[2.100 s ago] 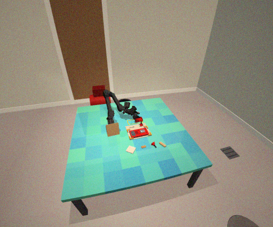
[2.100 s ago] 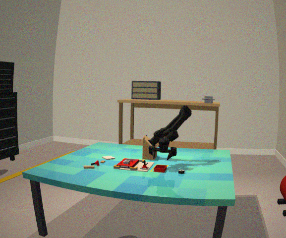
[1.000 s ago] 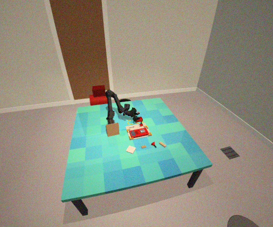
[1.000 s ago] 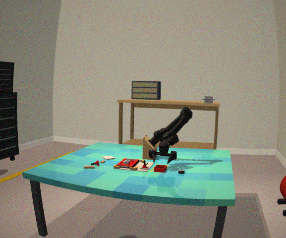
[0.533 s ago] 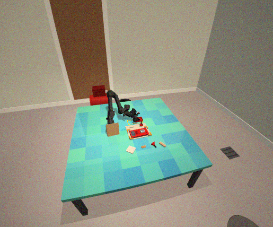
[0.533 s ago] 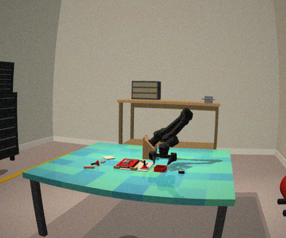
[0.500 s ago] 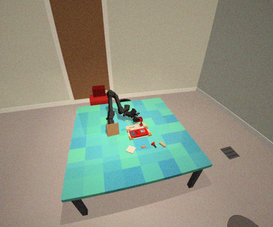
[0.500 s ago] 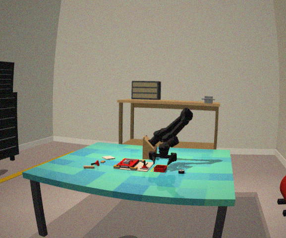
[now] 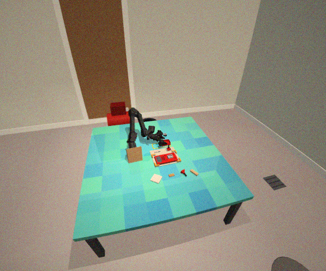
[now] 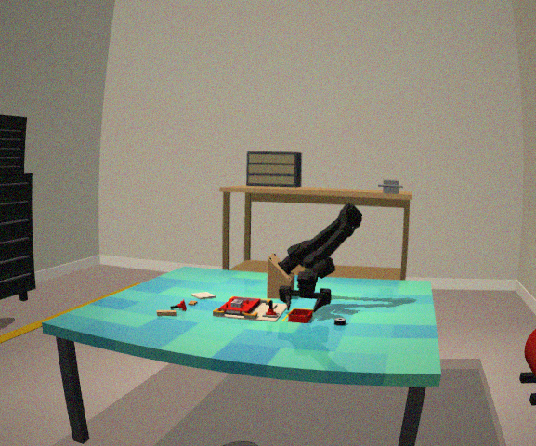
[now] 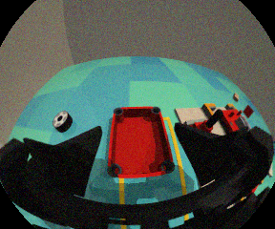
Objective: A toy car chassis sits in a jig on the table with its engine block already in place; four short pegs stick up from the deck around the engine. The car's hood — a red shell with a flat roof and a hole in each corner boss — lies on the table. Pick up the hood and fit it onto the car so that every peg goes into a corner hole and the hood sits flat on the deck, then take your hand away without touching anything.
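The red hood [image 9: 166, 141] [image 10: 300, 315] [image 11: 139, 143] lies on the table with its hollow side up, corner bosses showing in the wrist view. My gripper [image 9: 161, 140] [image 10: 302, 308] [image 11: 139, 129] is open and empty above it, with one finger toward each long side in the wrist view. The red chassis [image 9: 160, 159] [image 10: 248, 305] sits in the jig, whose pale plate [image 9: 156, 152] has orange corner pieces. The grey engine block [image 9: 170, 156] [image 10: 237, 303] is on the chassis deck. The pegs are too small to make out.
A red clamp with a black handle [image 9: 168, 148] [image 10: 270, 310] stands on the jig's hood side. A brown panel [image 9: 134, 154] [image 10: 273, 278] stands near the arm. A wheel [image 10: 339, 321] [image 11: 62, 121] lies beyond the hood. A pale tile [image 9: 156, 178], small blocks and a red-black part [image 9: 183, 172] lie past the jig.
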Available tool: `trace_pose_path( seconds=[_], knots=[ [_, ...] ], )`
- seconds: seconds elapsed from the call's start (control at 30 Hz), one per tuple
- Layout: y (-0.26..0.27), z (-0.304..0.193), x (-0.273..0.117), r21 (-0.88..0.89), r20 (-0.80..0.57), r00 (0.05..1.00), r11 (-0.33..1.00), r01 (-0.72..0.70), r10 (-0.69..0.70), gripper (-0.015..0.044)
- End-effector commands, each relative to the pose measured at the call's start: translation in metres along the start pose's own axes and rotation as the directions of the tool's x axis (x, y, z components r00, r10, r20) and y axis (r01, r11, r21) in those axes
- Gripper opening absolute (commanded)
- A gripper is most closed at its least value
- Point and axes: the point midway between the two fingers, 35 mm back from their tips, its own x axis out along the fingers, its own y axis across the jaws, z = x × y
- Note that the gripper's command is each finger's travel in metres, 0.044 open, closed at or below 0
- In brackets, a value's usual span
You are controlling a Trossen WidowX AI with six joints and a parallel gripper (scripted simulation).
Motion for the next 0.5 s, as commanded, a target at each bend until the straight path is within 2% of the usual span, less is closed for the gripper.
trace_pose_path(
  seconds=[0.0,0.47],
  knots=[
    [-0.0002,-0.0008,0.0012,0.005,0.005,1.000,1.000,0.001,-0.001,0.0440],
    [-0.0001,-0.0068,0.0046,0.005,0.005,1.000,1.000,0.001,-0.001,0.0440]
  ],
)
